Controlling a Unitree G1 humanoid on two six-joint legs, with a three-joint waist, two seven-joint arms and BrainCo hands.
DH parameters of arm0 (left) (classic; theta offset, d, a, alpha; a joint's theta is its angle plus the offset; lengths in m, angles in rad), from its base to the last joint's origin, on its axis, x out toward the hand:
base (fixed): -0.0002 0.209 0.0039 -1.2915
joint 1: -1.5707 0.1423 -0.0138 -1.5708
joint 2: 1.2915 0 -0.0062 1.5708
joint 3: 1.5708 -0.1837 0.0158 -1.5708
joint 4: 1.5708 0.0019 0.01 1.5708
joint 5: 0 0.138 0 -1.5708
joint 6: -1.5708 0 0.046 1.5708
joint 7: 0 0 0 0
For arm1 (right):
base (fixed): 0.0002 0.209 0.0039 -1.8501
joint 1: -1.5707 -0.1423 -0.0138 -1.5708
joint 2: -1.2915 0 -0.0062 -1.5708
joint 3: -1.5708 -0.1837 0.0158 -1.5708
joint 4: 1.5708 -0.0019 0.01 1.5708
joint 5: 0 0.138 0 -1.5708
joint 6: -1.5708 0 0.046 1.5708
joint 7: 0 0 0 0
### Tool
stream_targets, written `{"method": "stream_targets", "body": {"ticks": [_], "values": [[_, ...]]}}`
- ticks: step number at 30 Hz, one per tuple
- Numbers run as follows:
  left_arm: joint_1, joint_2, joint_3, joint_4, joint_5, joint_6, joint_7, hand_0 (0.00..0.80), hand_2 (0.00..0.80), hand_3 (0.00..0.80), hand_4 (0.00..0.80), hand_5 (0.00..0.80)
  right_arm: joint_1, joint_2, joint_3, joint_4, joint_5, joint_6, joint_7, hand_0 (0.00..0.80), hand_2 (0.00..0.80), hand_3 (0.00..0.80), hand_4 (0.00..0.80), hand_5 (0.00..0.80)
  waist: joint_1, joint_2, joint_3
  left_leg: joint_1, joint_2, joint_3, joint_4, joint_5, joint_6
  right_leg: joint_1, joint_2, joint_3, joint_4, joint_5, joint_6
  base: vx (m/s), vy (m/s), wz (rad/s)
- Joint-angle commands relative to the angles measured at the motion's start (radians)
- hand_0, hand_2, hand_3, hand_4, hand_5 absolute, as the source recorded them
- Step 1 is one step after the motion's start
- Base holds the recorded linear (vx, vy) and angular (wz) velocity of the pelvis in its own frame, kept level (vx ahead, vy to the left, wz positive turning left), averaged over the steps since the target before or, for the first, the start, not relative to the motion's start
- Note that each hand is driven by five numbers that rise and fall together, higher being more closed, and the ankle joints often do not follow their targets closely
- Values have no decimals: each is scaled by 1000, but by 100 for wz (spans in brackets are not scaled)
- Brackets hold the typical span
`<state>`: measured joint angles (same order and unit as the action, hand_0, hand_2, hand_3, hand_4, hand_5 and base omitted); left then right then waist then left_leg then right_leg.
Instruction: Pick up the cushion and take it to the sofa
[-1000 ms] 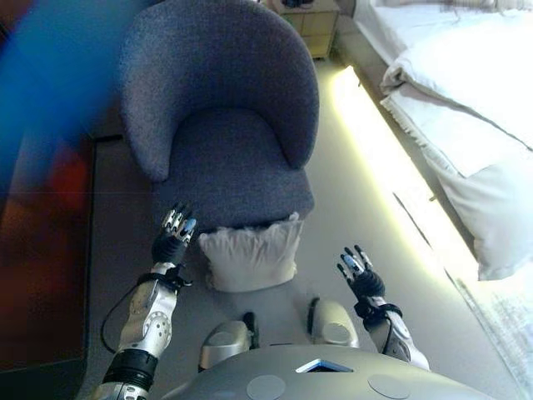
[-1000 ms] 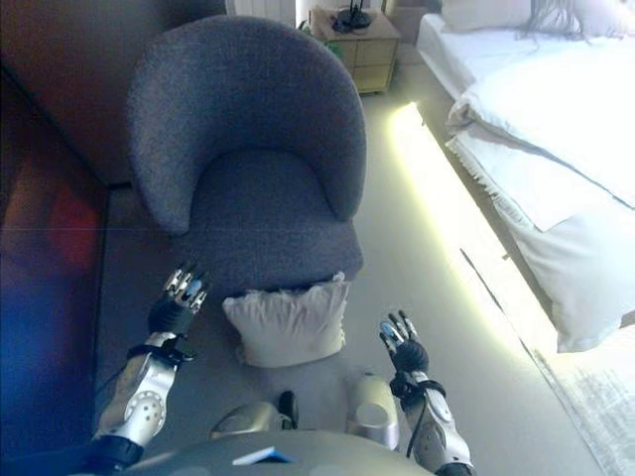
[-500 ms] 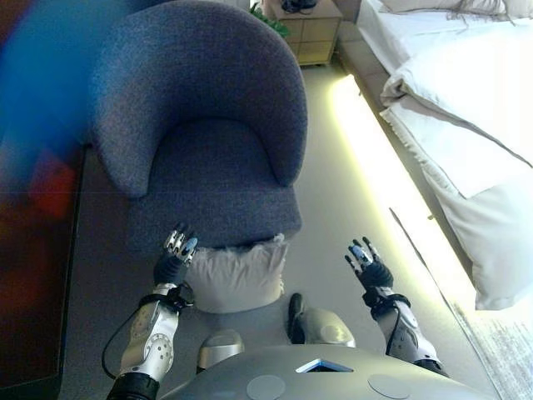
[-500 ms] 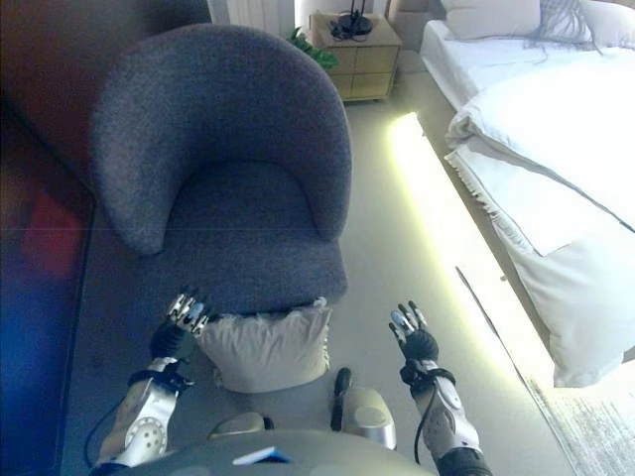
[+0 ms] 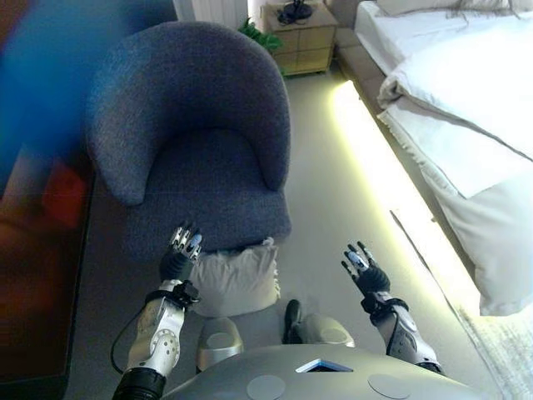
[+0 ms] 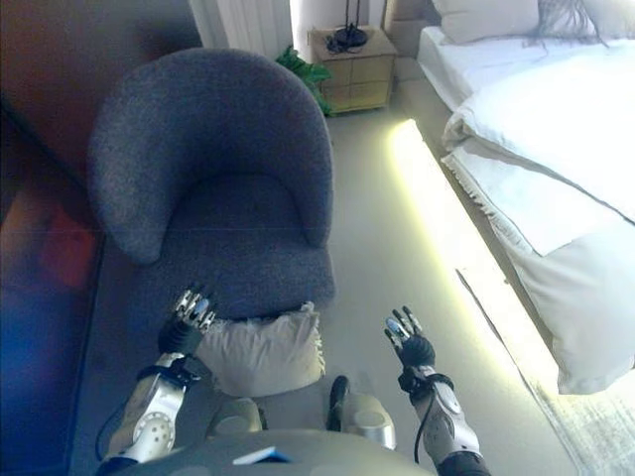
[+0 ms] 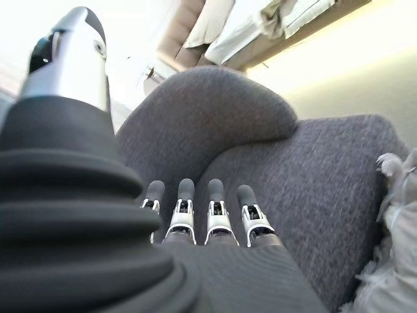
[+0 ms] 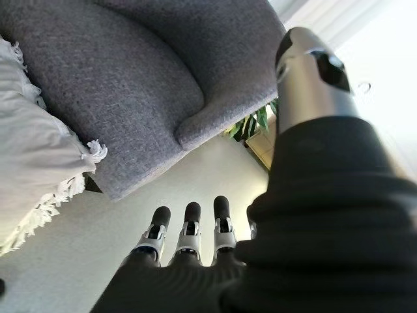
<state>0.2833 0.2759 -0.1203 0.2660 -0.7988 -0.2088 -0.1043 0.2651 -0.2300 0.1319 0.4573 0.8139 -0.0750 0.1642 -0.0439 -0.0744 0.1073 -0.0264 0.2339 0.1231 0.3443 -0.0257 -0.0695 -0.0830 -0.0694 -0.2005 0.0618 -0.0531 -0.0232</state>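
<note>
I am looking down at the cushion (image 5: 236,278), which is sitting on the floor (image 5: 333,200) and leaning against the front edge of the grey chair (image 5: 196,133), the nearest thing to a sofa here. It is lying at about 12 o'clock from me, just ahead of my body.

My left hand (image 5: 179,254) is hovering at the cushion's 9 o'clock side, just beside its upper corner, fingers straight and spread, holding nothing. My right hand (image 5: 362,268) is hanging out at 3 o'clock, well apart from the cushion, fingers likewise straight and empty. Both wrist views are confirming it: fingers extended toward the chair, with only the cushion's fringed edge (image 8: 65,182) showing off to one side.

I judge I am setting up a two-handed squeeze, palms facing in, because a soft cushion is too wide for one hand. The right hand is needing to close in much further than the left. The lift itself should be short, since the seat (image 6: 238,238) is waiting directly above the cushion.
</note>
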Motion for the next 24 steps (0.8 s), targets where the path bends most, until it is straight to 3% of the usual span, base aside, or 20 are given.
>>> {"method": "stream_targets", "body": {"ticks": [1, 7, 9, 11, 13, 18, 21, 22, 24], "values": [[36, 11, 14, -91, -13, -49, -34, 0, 0, 0, 0, 0, -3, -58, -15, -105, -12, -33, 24, 0, 0, 0, 0, 0, 9, 39, -3, 14, 75, -50, -196, 285, -78, 61, -39, 60, 54, 8, 50, 52, 176, -1], [29, 8, 16, -98, -24, -33, -37, 0, 0, 0, 0, 0, 6, -62, -18, -104, -40, -42, 35, 0, 0, 0, 0, 0, -7, 73, 0, 50, 39, -32, -234, 194, -81, 50, -73, 71, 72, 0, 78, 21, 94, 4], [24, 11, 9, -97, -23, -34, -39, 0, 0, 0, 0, 0, 6, -59, -18, -102, -42, -43, 34, 0, 0, 0, 0, 0, -12, 76, 4, 49, 14, -6, -228, 149, -68, 55, -82, 70, 77, -1, 86, 12, 103, -29], [12, 23, -4, -91, -20, -33, -53, 0, 0, 0, 0, 0, 4, -46, -16, -101, -37, -65, 20, 0, 0, 0, 0, 0, -18, 73, 11, 49, -37, 38, -239, 57, -36, 54, -110, 61, 93, 3, 111, -5, 142, 11], [-6, 37, -16, -84, -8, -34, -62, 0, 0, 0, 0, 0, -6, -34, -10, -105, -21, -86, 1, 0, 0, 0, 0, 0, -24, 71, 22, 53, -56, 65, -252, 16, -20, 35, -132, 57, 122, 6, 132, -39, 161, 32], [-42, 65, -39, -69, 33, -44, -59, 0, 0, 0, 0, 0, -34, -9, 3, -100, -47, -104, -38, 0, 0, 0, 0, 0, -8, 62, 42, 30, -110, 25, -234, -27, 20, 19, -184, 68, 136, 32, 168, 1, 177, 9], [-60, 82, -42, -74, 49, -40, -49, 0, 0, 0, 0, 0, -56, -10, 12, -97, -78, -113, -59, 0, 0, 0, 0, 0, 12, 57, 51, -6, -133, 25, -202, -51, 43, -11, -219, 48, 189, 47, 162, -23, 134, -7], [-65, 93, -44, -71, 93, -51, -27, 0, 0, 0, 0, 0, -67, -10, 19, -93, -98, -111, -62, 0, 0, 0, 0, 0, 25, 52, 69, -25, -146, 37, -176, -70, 62, -59, -258, 37, 277, 96, 161, -3, 92, -16], [-85, 113, -41, -65, 107, -49, -7, 0, 0, 0, 0, 0, -85, -19, 34, -93, -140, -117, -70, 0, 0, 0, 0, 0, 38, 42, 99, -70, -152, 32, -124, -86, 69, -128, -288, 56, 313, 138, 163, -82, 31, -35]]}}
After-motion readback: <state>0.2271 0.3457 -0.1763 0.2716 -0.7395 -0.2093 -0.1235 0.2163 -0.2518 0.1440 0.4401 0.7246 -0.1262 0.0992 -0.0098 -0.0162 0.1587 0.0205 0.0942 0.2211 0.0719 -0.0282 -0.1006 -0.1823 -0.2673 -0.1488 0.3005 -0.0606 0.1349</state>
